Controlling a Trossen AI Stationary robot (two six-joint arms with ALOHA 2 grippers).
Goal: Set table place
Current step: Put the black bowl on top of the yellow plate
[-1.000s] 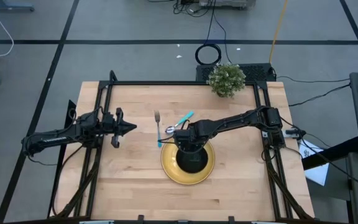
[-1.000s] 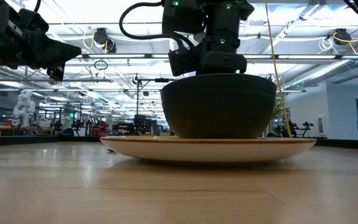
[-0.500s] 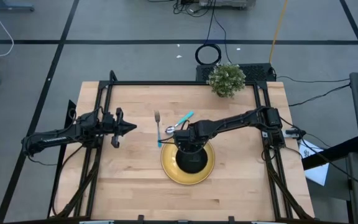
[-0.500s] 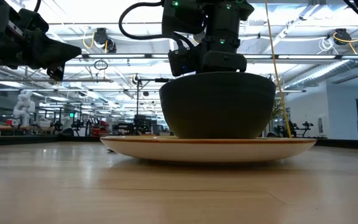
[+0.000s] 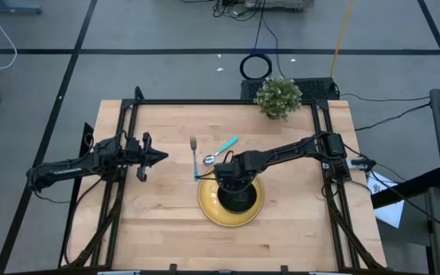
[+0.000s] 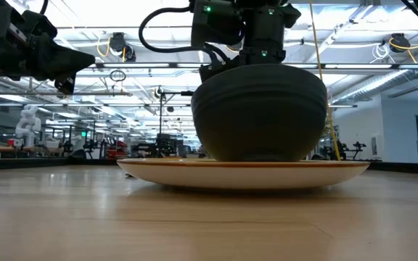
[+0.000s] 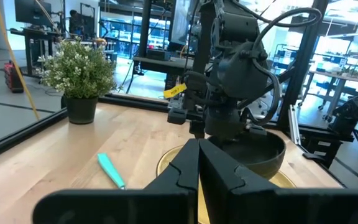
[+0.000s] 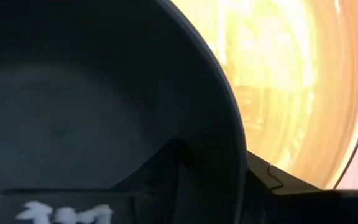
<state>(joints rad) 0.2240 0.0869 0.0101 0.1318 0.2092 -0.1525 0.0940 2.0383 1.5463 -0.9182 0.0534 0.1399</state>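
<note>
Your yellow plate (image 5: pixel 231 216) lay on the table (image 5: pixel 296 229), in front of the potted plant (image 5: pixel 279 98). A black bowl (image 6: pixel 261 112) stood on the plate, tipped slightly. Your right gripper (image 5: pixel 228 175) was part open around the bowl's rim on the side toward the plant, one finger inside and one outside. A fork (image 5: pixel 193 156) and spoon (image 5: pixel 209 159) with teal handles (image 5: pixel 224 145) lay between plate and plant. Your left gripper (image 5: pixel 156 156), fingers closed together, hovered well clear of the plate.
</note>
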